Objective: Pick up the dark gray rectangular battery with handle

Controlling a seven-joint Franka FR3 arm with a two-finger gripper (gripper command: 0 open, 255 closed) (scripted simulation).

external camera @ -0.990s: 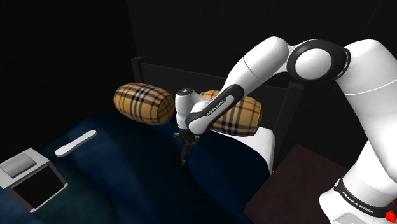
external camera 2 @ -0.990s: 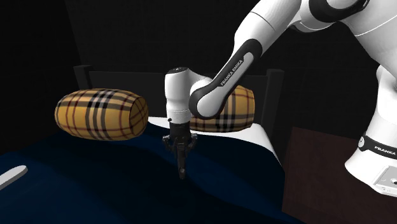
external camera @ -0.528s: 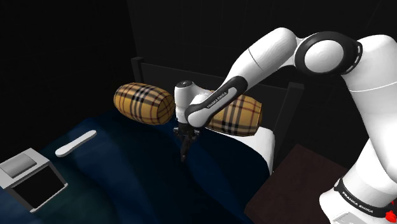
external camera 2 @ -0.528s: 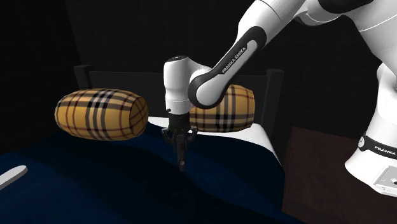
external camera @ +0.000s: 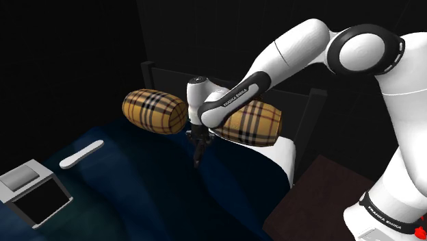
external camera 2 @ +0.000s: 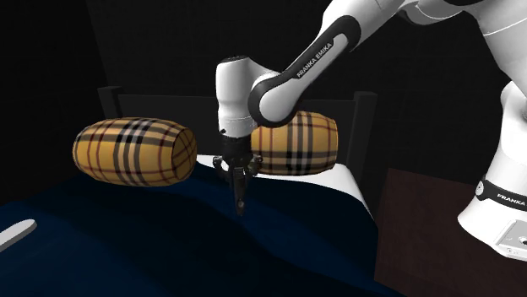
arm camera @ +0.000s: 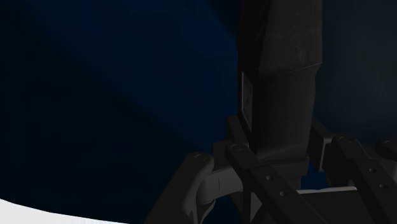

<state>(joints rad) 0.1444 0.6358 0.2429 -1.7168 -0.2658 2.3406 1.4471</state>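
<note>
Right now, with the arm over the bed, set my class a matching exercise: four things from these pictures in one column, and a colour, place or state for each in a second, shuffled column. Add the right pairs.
Column one
1. battery
2. bolster pillow at the shoulder view's left
3. white flat bar
4. bed cover

Column two
a. dark blue
b. tan plaid
c. clasped in the tool
d. lying flat on the cover, away from the arm

Pairs: 1-c, 2-b, 3-d, 4-a
</note>
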